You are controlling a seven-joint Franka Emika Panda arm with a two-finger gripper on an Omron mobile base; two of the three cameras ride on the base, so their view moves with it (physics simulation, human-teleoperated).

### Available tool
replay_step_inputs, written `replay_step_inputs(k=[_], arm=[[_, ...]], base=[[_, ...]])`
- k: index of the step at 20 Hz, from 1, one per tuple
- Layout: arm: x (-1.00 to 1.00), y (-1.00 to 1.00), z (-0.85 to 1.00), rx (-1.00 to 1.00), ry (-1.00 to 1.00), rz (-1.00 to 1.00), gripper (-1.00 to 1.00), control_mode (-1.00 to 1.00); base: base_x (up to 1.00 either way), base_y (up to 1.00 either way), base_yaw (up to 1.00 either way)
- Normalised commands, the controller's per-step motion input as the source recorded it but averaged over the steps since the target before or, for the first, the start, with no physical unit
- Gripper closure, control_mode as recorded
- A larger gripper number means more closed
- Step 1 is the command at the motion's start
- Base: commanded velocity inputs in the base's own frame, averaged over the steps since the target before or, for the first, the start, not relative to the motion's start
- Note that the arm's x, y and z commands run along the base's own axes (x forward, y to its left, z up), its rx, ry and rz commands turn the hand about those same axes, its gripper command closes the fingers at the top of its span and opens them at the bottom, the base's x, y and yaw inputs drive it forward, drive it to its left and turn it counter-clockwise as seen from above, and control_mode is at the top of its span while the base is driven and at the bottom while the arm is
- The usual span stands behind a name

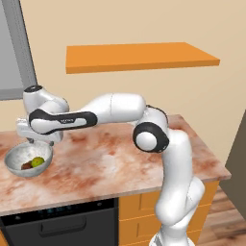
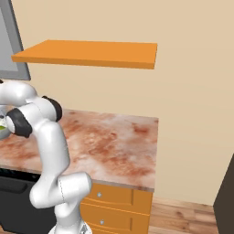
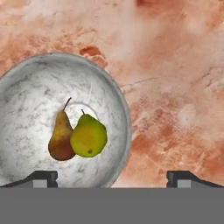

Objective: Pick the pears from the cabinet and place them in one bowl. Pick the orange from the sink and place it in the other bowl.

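Two pears are seen lying together in the speckled grey-white bowl [image 3: 39, 87]. The brown pear [image 3: 60, 136] and the yellow-green pear [image 3: 89, 136] are touching each other near the middle of the bowl, with their stems pointing to the top of the hand view. In the left base view the same bowl [image 1: 14, 161] is placed on the reddish marble counter [image 1: 110, 158], close to its left end, and both fruits are visible inside it as a dark spot [image 1: 26, 166] and a greenish one [image 1: 38, 162].

The gripper [image 3: 112, 177] is held above the bowl and looks down on it. Its two dark finger tips [image 3: 43, 177] are spread wide apart, and nothing is held between them. One tip is seen over the bowl, the other over the bare counter [image 3: 175, 87] beside the bowl. In the left base view the hand [image 1: 41, 139] is located just above the rim of the bowl.

The cabinet [image 1: 139, 56], a flat orange slab, is mounted on the wall above the counter. In the right base view it [image 2: 91, 53] is seen from the other side, over the counter [image 2: 114, 141].
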Motion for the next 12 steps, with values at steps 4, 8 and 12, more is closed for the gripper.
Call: replay_step_inputs(k=[4, 8, 12], arm=[[-0.36, -0.47, 0.26, 0.02, -0.21, 0.33, -1.00, -1.00], [-0.36, -0.48, 0.25, 0.04, -0.14, 0.29, -1.00, -1.00], [-0.33, -0.50, 0.25, 0.06, -0.07, 0.25, -1.00, -1.00]], base=[[0.00, 0.00, 0.00], [0.00, 0.00, 0.00], [0.00, 0.00, 0.00]])
